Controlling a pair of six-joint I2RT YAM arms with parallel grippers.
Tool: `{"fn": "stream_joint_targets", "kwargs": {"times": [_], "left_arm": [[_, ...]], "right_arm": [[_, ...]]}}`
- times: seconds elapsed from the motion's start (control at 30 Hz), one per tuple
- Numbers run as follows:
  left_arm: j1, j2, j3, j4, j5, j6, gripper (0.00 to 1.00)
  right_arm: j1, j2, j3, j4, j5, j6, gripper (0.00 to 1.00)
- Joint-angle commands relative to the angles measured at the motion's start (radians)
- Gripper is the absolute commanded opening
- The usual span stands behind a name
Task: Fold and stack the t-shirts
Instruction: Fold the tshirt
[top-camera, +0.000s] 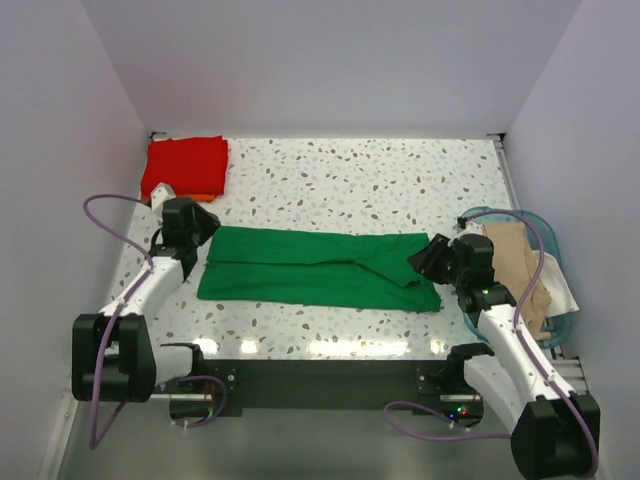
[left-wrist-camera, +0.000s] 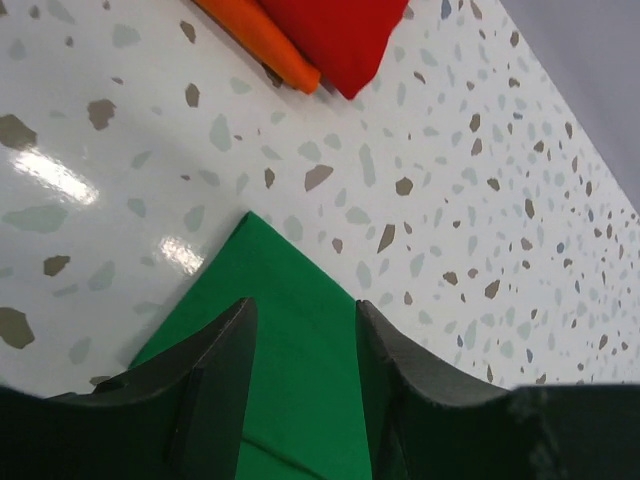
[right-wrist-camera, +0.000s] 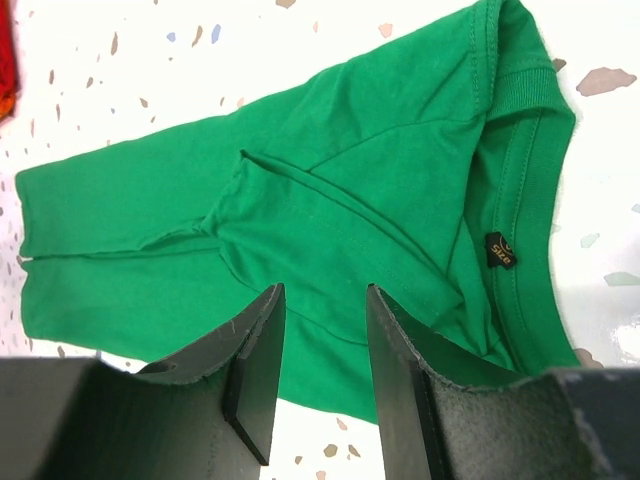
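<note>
A bright green t-shirt (top-camera: 310, 267) lies folded into a long strip across the table's near middle. My left gripper (top-camera: 203, 236) is open over its left end; in the left wrist view the green corner (left-wrist-camera: 290, 330) shows between the fingers. My right gripper (top-camera: 428, 256) is open over the collar end; the right wrist view shows the collar and size tag (right-wrist-camera: 500, 250). A folded red t-shirt (top-camera: 185, 165) lies on an orange one (top-camera: 203, 196) at the far left corner. Beige and white shirts (top-camera: 520, 270) lie in the basket at the right.
A translucent blue plastic basket (top-camera: 545, 232) stands at the table's right edge beside the right arm. White walls enclose the speckled table (top-camera: 380, 180) on three sides. The red and orange stack also shows in the left wrist view (left-wrist-camera: 330, 40).
</note>
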Motion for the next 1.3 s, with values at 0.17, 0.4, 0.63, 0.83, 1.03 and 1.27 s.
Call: {"fn": "stream_joint_targets", "kwargs": {"times": [0.17,0.4,0.63,0.83,1.03,1.27], "left_arm": [[-0.121,0.125,0.034,-0.056,-0.033,-0.024,0.41],[-0.122,0.151,-0.031,0.006,-0.001,-0.024,0.40],[-0.122,0.113,-0.048,0.068,0.091,0.014,0.42],[-0.127,0.081,-0.056,0.085,0.156,0.027,0.42],[-0.136,0.058,-0.071,0.124,0.222,0.031,0.42],[-0.199,0.099,-0.031,0.178,0.285,0.051,0.48]], "right_arm": [[-0.003,0.090,0.091,0.029,0.026,-0.018,0.42],[-0.003,0.220,0.183,0.008,0.073,-0.044,0.43],[-0.003,0.386,0.327,-0.051,0.174,-0.082,0.47],[-0.003,0.552,0.419,-0.052,0.205,-0.090,0.48],[0.000,0.584,0.390,-0.035,0.210,-0.084,0.48],[0.157,0.527,0.315,0.035,0.266,-0.069,0.50]]}}
